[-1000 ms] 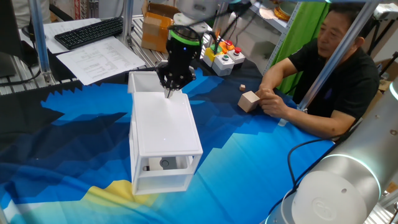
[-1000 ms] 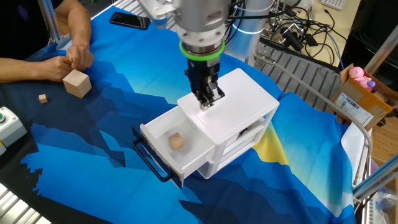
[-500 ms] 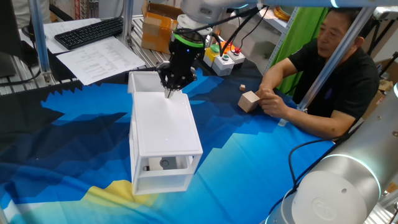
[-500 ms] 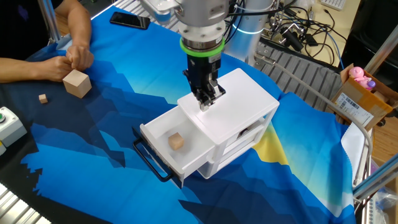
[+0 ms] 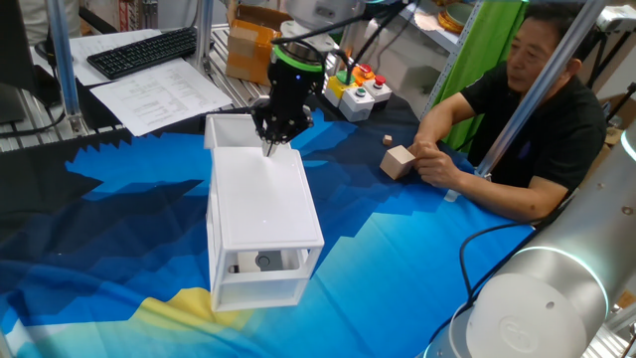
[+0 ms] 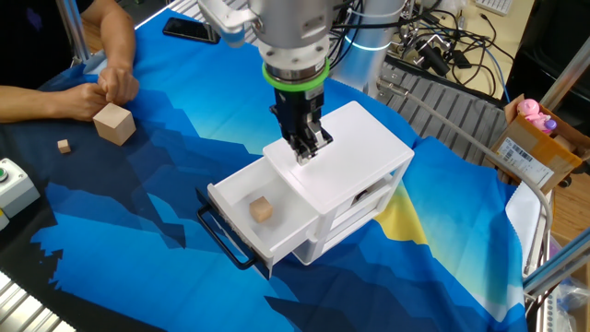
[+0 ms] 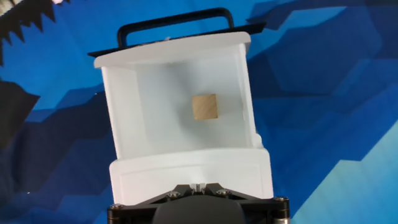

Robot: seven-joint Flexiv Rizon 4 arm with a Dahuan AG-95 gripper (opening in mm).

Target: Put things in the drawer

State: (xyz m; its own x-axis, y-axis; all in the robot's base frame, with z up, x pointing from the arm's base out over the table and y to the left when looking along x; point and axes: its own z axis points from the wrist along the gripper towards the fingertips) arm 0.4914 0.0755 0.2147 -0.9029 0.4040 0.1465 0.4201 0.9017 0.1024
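Inside the pulled-out white drawer (image 7: 124, 118), small plain light-tan wooden cube (image 7: 204, 107), end effector (image 6: 309, 153) above cabinet (image 6: 355, 152), fingers together, empty.

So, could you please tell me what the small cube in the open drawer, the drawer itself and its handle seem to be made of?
The small cube looks like plain unfinished wood: light tan, matte, faint grain. The drawer appears to be white plastic, smooth with a soft sheen and thin moulded walls. Its handle is black, thin and bar-shaped, possibly metal or plastic; the pictures leave that open.
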